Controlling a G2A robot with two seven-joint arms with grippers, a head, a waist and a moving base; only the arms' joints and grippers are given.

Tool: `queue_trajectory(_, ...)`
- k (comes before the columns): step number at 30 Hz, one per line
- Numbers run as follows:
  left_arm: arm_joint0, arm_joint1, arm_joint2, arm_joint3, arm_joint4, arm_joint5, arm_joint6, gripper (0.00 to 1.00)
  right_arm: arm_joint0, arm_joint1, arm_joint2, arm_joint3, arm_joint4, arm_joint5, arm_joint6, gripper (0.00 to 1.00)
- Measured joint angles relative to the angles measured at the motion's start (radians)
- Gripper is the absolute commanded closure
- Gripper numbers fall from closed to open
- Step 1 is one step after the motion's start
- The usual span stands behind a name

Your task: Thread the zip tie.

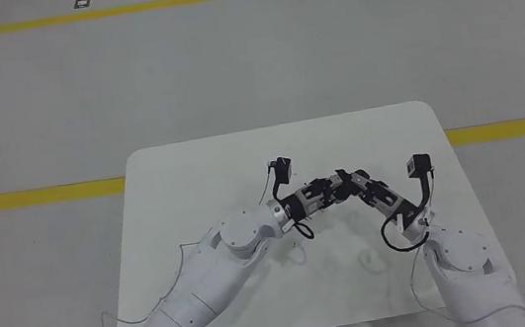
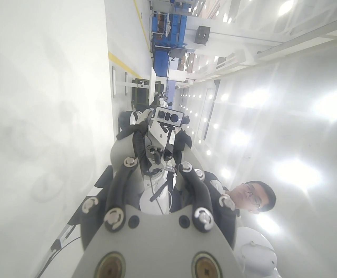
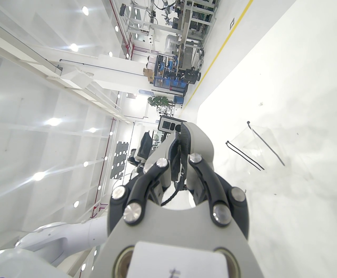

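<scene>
Bright, flat overhead light everywhere, with heavy glare at both wrists.

Evenly lit from above in the top view, with the white table (image 1: pixel 194 172) and pale floor (image 1: pixel 229 58) close in tone and hardly any shade between them. Flooded in the left wrist view by ceiling lamps (image 2: pixel 297 168), spread into broad white haloes and a milky veil across the table. Streaked with star-shaped flare around the lamps in the right wrist view, with dark zip ties (image 3: pixel 244 155) in strong contrast on the bright tabletop. Bowed like a fisheye toward the edges of both wrist views, as along the roof beams (image 3: pixel 39 50).
</scene>
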Motion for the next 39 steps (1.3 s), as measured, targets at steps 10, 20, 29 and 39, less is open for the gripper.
queue_trajectory(10, -0.003, 0.002, -0.001, 0.009, -0.002, 0.017, -0.002, 0.84, 0.0, -0.001, -0.006, 0.003, -0.008, 0.0, -0.003, 1.0)
queue_trajectory(20, -0.007, 0.002, 0.001, 0.019, -0.008, 0.021, -0.002, 0.93, 0.004, -0.001, -0.014, 0.007, -0.016, 0.0, -0.012, 1.0)
queue_trajectory(29, -0.009, 0.002, 0.0, 0.025, -0.011, 0.02, -0.002, 0.91, 0.006, -0.001, -0.019, 0.004, -0.014, 0.0, -0.017, 1.0)
queue_trajectory(39, -0.008, 0.003, 0.001, 0.029, -0.013, 0.02, -0.002, 1.0, 0.003, 0.0, -0.018, -0.002, -0.019, 0.0, -0.015, 1.0)
